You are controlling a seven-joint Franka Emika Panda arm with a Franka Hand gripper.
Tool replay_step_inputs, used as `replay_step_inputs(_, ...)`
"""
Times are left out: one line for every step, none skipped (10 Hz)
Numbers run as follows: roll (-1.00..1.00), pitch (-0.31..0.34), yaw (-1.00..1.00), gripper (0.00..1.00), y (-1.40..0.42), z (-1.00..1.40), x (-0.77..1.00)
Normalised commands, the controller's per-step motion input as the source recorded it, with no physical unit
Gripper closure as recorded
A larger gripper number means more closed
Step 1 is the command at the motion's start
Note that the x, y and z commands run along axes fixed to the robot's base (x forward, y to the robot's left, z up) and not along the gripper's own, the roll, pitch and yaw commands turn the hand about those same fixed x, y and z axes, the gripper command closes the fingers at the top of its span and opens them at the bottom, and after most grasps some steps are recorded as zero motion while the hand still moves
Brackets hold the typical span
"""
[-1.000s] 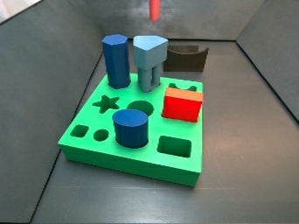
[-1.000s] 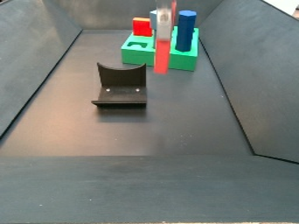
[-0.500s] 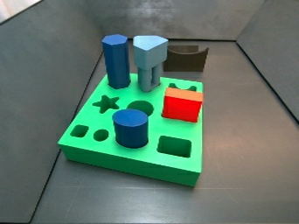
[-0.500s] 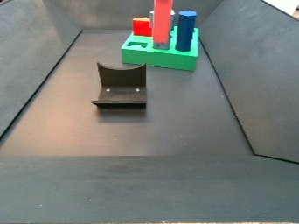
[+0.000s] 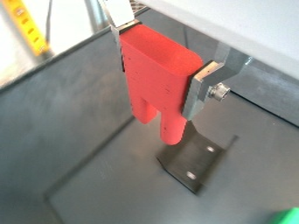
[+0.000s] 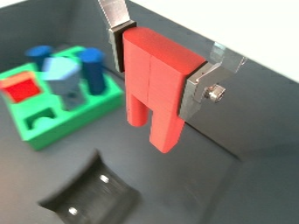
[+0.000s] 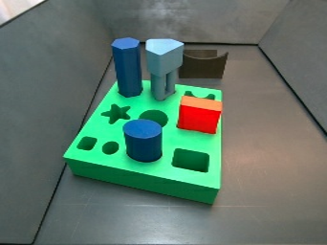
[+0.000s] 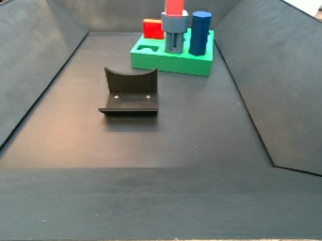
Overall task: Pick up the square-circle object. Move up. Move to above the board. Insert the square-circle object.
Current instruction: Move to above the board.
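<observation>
Both wrist views show the hand pinching the square-circle object above the desk.

Even, soft light fills all views; both side views are sharp, with faint shadows. In both wrist views the gripper holding the square-circle object is crisp, while the board beneath it looks soft, and the fixture below shows slight blur
</observation>
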Motion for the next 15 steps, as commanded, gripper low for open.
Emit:
replay_step_inputs(0.0,0.022,1.0,1.0,-1.0,0.11,-0.06)
replay_step_inputs(0.0,0.019,1.0,1.0,-1.0,0.11,-0.06)
replay_step_inputs(0.0,0.02,1.0,1.0,-1.0,0.11,-0.06)
replay_step_inputs(0.0,0.02,1.0,1.0,-1.0,0.11,-0.06)
replay_step_inputs(0.0,0.018,1.0,1.0,-1.0,0.12,-0.06)
replay_step_inputs(0.0,0.018,1.0,1.0,-1.0,0.12,-0.06)
replay_step_inputs(0.0,0.019,1.0,1.0,-1.0,0.12,-0.06)
replay_step_inputs(0.01,0.021,1.0,1.0,-1.0,0.13,-0.06)
replay_step_inputs(0.01,0.024,1.0,1.0,-1.0,0.14,-0.06)
replay_step_inputs(0.01,0.026,1.0,1.0,-1.0,0.14,-0.05)
replay_step_inputs(0.01,0.033,1.0,1.0,-1.0,0.15,-0.04)
replay_step_inputs(0.02,0.04,1.0,1.0,-1.0,0.16,-0.03)
replay_step_inputs(0.02,0.054,1.0,1.0,-0.8,0.13,0.01)
replay_step_inputs(0.02,0.064,1.0,1.0,-0.62,0.11,0.03)
replay_step_inputs(0.03,0.085,1.0,1.0,-0.32,0.06,0.05)
